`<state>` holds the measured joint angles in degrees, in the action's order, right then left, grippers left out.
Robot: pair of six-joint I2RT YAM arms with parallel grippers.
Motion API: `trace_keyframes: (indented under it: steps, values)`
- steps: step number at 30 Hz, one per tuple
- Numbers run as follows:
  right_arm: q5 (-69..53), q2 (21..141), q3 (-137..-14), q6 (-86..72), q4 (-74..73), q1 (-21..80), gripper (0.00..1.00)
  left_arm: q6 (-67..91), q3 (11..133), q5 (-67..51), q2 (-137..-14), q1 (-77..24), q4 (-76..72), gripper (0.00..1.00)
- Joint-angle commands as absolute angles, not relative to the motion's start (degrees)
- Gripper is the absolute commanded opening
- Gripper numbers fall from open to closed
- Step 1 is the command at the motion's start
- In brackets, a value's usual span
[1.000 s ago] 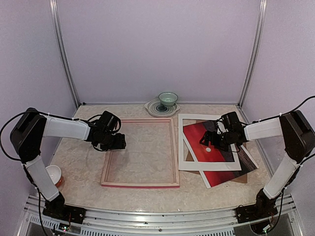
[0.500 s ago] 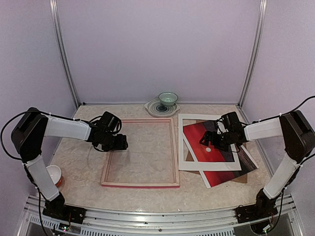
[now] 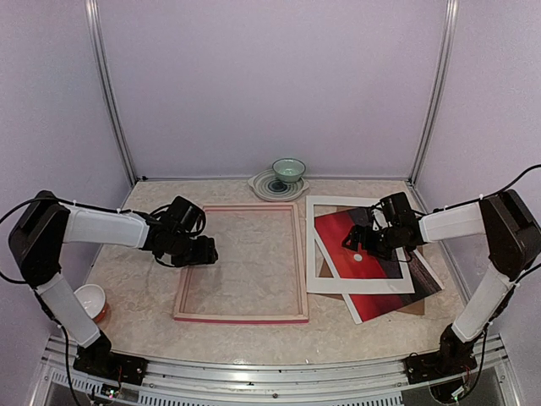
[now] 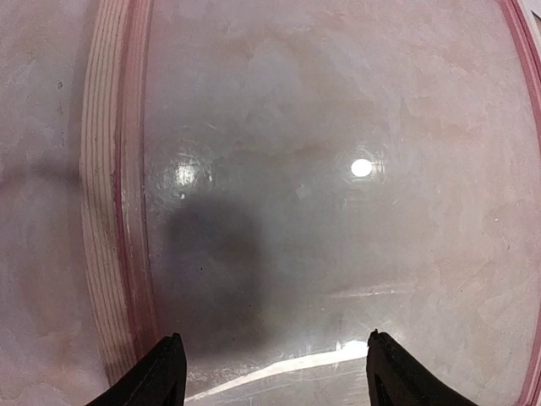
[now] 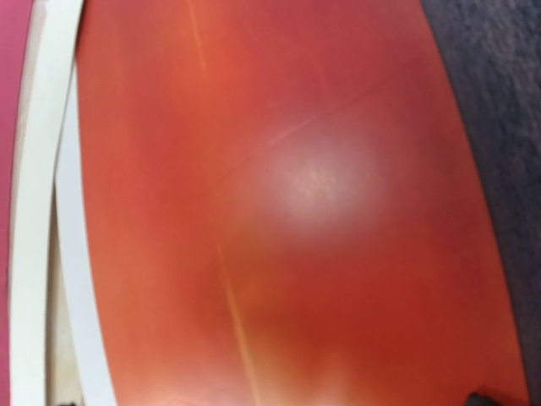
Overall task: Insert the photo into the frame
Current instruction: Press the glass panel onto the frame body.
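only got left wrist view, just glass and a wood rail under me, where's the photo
observer: the photo lies right of the frame, with a white mat over it
operator: right hand got it
observer: the right hand hangs over the photo's red sky near the sun dot; whether it touches is unclear
operator: anything past the frame
observer: a green bowl stands on a plate beyond the frame's far rail

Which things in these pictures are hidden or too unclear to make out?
- Top view: the photo is partly covered by the white mat and the right gripper.
- Right wrist view: blurred, fingers cut off at the bottom edge; open or shut unclear.
- Top view: left arm hides part of the small bowl.
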<state>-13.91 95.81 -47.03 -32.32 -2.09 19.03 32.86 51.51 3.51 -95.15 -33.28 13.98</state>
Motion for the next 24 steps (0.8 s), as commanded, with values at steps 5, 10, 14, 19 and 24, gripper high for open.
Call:
trace_keyframes:
  steps: [5,10,14,19,24]
  values:
    - [-14.84,97.92,-46.42,-32.55,-6.81,20.13,0.99,34.34,51.34,7.69,-97.73,-37.17,16.95,0.73]
    - [-14.75,97.66,-46.49,-32.37,-7.49,20.17,0.99,34.93,50.93,7.99,-98.67,-37.44,16.68,0.73]
    - [-14.51,97.23,-46.80,-32.26,-7.90,20.15,0.99,35.22,51.00,7.92,-97.72,-37.44,16.04,0.73]
    - [-14.58,97.12,-47.49,-32.18,-8.39,20.13,0.99,35.00,52.21,8.87,-92.71,-37.60,18.39,0.77]
    - [-15.08,97.12,-48.19,-32.11,-8.64,20.21,0.99,35.26,51.09,7.72,-88.64,-38.73,20.40,0.77]
